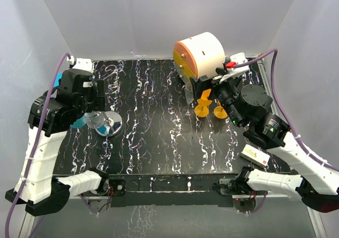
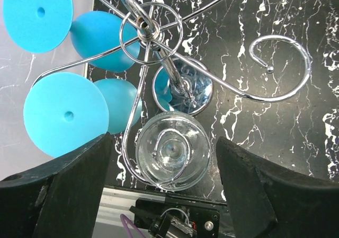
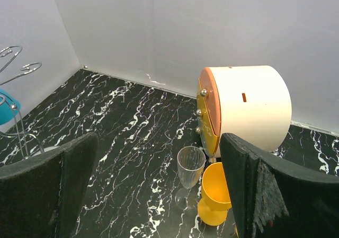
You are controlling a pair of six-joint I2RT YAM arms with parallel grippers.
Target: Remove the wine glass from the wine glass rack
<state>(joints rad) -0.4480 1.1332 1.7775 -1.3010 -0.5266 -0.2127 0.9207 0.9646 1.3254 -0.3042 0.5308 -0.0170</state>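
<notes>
hidden, top view: the left arm's wrist covers its own fingers and most of the wine glass rack [image 2: 145, 30]; the disc base, some wire curls, much of the clear glass and bits of the blue ones show there.
cut off, left wrist view: several wire arms run out of the top edge; one blue foot is clipped at the top left corner.
hard to read: clear wine glass [image 2: 172, 152] is seen end-on, so I can't separate stem from bowl. A wire curl shows through it.
cut off, right wrist view: the rack is only a few loops at the left edge; an orange glass is partly behind the right finger.
rack look: thin chrome wire, central post with a ring hub, curled arms, shiny round base on the black marbled table [image 1: 159, 137], left side.
glass position: on the rack, in the curl of the arm nearest the camera, just beside the base disc.
left gripper [image 2: 163, 140]: jaws partly apart, one finger on each side of the clear wine glass, a gap showing on both sides; nothing gripped.
right gripper [image 3: 159, 142]: jaws spread wide, holding nothing, well away from the rack.
neighbours on rack: blue glasses [image 2: 63, 116] hang on the arms to the left of the clear one, near the left finger; one curled arm on the right is bare.
elsewhere: white-and-orange round cabinet [image 3: 249, 105] far right; a clear ribbed cup [image 3: 190, 165] and orange glasses [image 1: 203, 106] stand just in front of it.
</notes>
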